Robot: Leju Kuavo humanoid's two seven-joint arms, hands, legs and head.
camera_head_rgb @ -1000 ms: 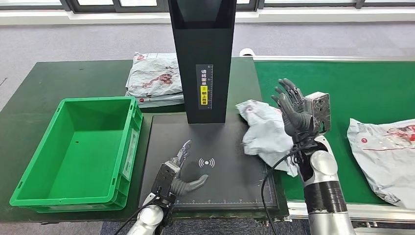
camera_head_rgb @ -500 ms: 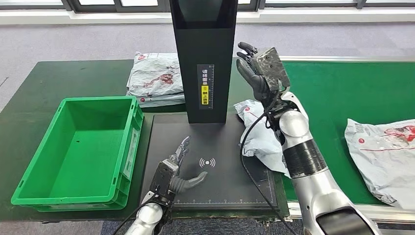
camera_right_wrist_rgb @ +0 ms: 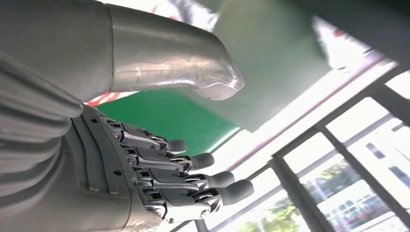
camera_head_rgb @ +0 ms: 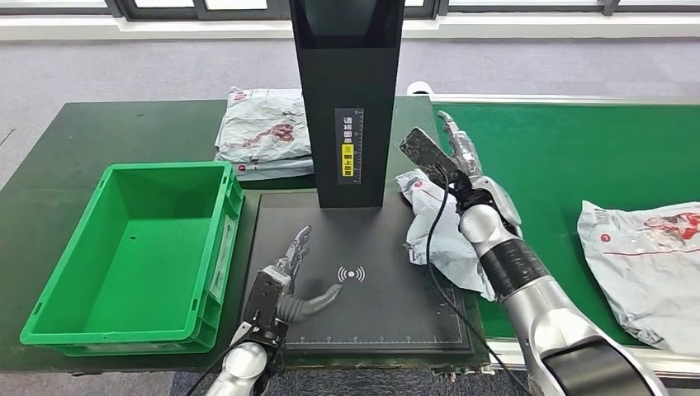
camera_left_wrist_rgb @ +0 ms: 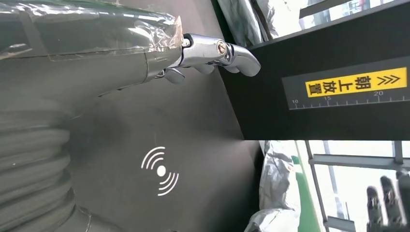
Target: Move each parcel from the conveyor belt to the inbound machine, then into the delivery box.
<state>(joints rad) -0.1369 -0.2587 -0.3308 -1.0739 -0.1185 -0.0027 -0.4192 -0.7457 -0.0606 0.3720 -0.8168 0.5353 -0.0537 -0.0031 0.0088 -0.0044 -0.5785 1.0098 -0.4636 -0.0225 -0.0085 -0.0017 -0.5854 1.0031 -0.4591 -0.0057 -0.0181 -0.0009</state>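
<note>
The green conveyor belt (camera_head_rgb: 578, 148) carried a grey parcel (camera_head_rgb: 644, 256) at its right edge. The black inbound machine (camera_head_rgb: 347, 99) bore a yellow label (camera_head_rgb: 347, 159) (its characters read 朝上放置, "place face up"). The green delivery box (camera_head_rgb: 132, 247) stood left. A crumpled parcel (camera_head_rgb: 446, 239) lay on the scan pad's (camera_head_rgb: 363, 305) edge. Right hand (camera_head_rgb: 454, 153) and left hand (camera_head_rgb: 285, 280) were both spread, holding nothing.

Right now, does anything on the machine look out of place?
Yes. The crumpled grey parcel lies askew, half on the scanner plate's right edge and half over the conveyor belt, off the scan mark. The green box is empty.
</note>
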